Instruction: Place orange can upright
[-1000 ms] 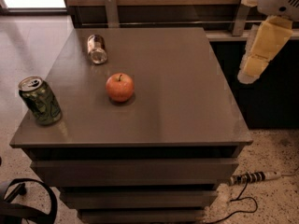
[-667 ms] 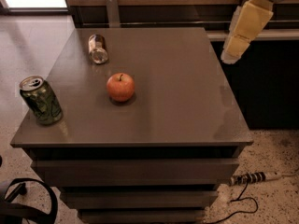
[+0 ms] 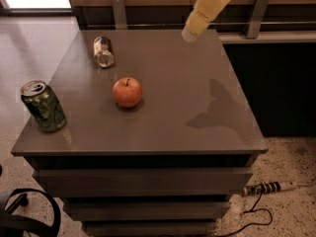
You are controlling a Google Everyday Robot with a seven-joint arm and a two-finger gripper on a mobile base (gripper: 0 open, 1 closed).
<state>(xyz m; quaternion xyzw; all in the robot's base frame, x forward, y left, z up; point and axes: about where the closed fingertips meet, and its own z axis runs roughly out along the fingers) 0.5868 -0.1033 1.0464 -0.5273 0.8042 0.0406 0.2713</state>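
The orange can [image 3: 103,51] lies on its side near the far left of the grey table top [image 3: 197,98], one silver end facing me. My gripper [image 3: 190,33] hangs from the top of the view above the table's far right part, well to the right of the can and clear of it. It holds nothing that I can see.
A red apple [image 3: 128,92] sits near the middle of the table. A green patterned can [image 3: 43,106] stands upright at the front left corner. A wooden wall with metal brackets runs behind the table. A power strip [image 3: 269,187] and cables lie on the floor at the right.
My gripper has moved left and toward the far side, from beyond the table's right edge to above its far right part. The cans and the apple have not moved.
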